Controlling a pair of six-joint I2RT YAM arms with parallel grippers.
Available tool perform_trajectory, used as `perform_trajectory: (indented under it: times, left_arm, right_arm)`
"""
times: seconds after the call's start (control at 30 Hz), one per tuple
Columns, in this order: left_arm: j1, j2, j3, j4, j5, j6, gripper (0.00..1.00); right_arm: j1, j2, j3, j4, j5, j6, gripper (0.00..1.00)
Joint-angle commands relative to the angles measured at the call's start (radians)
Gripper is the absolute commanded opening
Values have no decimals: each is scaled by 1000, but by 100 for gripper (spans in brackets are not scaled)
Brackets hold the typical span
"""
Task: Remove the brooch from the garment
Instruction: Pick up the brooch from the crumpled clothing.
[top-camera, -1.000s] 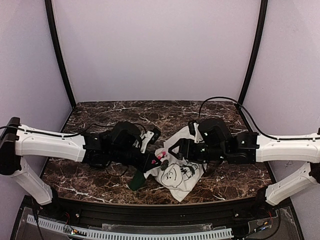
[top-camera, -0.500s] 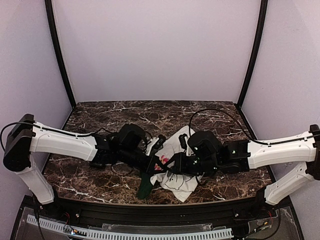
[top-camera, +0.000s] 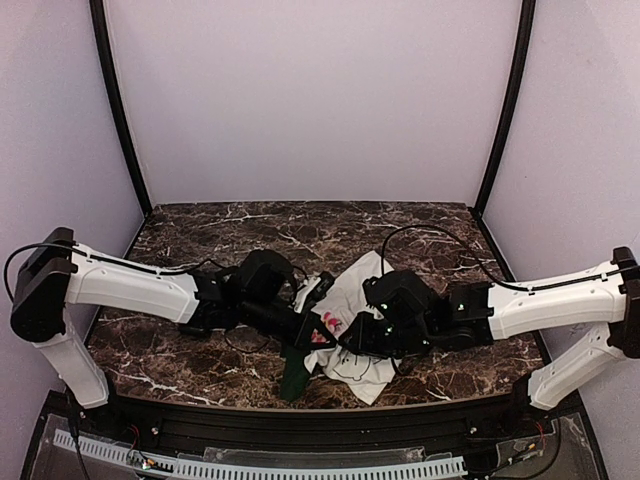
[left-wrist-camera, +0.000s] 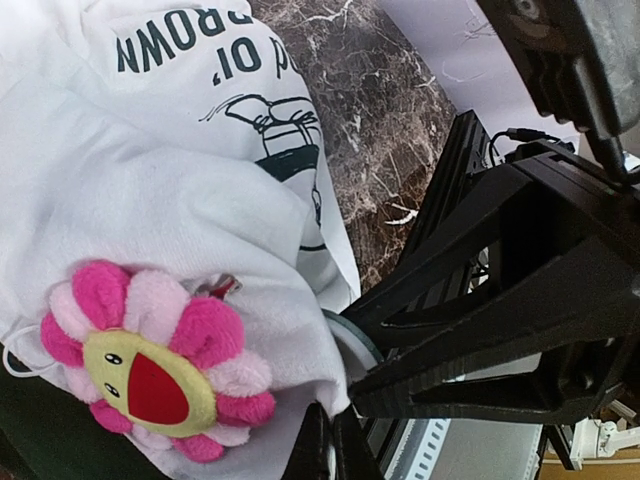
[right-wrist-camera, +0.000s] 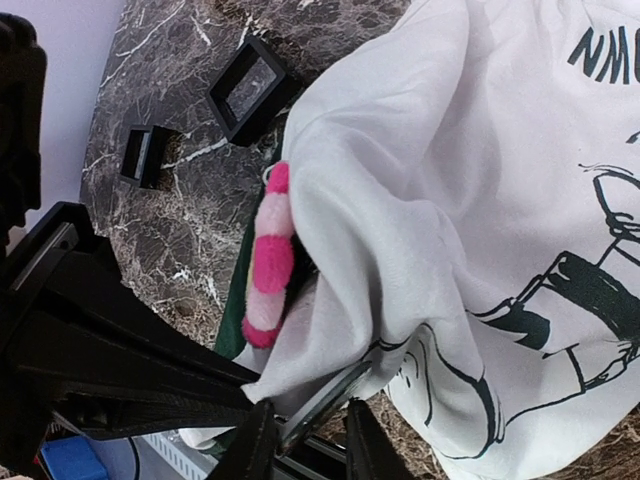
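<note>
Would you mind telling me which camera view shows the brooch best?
The left wrist view: the brooch faces the camera, petals and yellow centre clear. The right wrist view shows it edge-on; the top view shows only a pink speck.

Dark marble table (top-camera: 180, 350); on it white T-shirt (right-wrist-camera: 420, 200), two black square frames (right-wrist-camera: 250, 90).

One brooch (left-wrist-camera: 150, 365) and one garment (right-wrist-camera: 480, 150) are seen. Two black square frames (right-wrist-camera: 250, 88) (right-wrist-camera: 145, 155) are counted. Two grippers are shown, the left gripper (left-wrist-camera: 330, 445) and the right gripper (right-wrist-camera: 305, 435).
</note>
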Motion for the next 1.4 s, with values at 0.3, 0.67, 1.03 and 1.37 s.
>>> perform_trajectory:
  times: [0.3,0.67,1.03,1.37]
  left_arm:
    - [2,5,23,14,-11,-11,1]
    - [32,43,36,-62,-63,-48,1]
    - [37,16,21,-39,-49,21,23]
    - [39,-251,-123,-40,-265,158,67]
  right_arm:
    - [8,-13,-24,-5,38,-2,0]
    - [9,-38,-11,-24,24,-73,0]
    - [-67,-68,-37,50,-212,-290,0]
    - [-240,-76,-54,134,-652,-553,0]
